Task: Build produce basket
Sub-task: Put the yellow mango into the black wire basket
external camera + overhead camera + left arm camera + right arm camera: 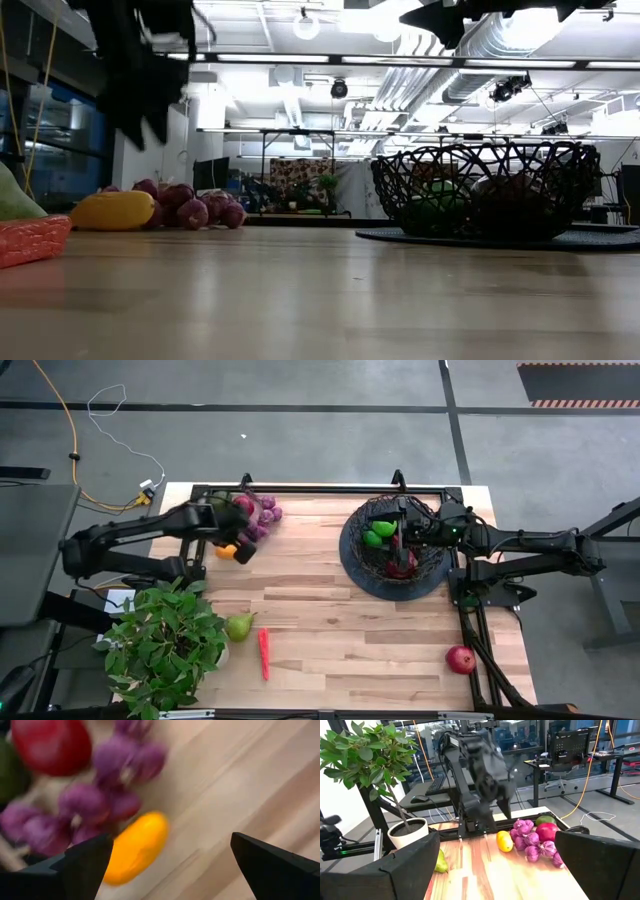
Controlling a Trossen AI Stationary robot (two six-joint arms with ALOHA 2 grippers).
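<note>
The basket (395, 550) is found near the far right corner of the table (330, 630), on a dark round base, just inside the black frame rail (320, 489) along the far edge. Green fruit (378, 532) and a red fruit (402, 565) are seen lying in it. The right gripper (404, 528) is held above the basket, fingers apart, nothing between them.

The left gripper (236, 538) is positioned over the far left corner, fingers (85, 865) spread and empty, above a yellow-orange fruit (135, 847) beside the purple onions (262, 518) and a red apple (244, 504).

The middle of the table is left as open wood. A potted plant (165, 645) occupies the near left corner, with a pear (239, 626) and a red chilli (264, 653) just beside it. Another red apple (460, 659) is noted near the right edge.
</note>
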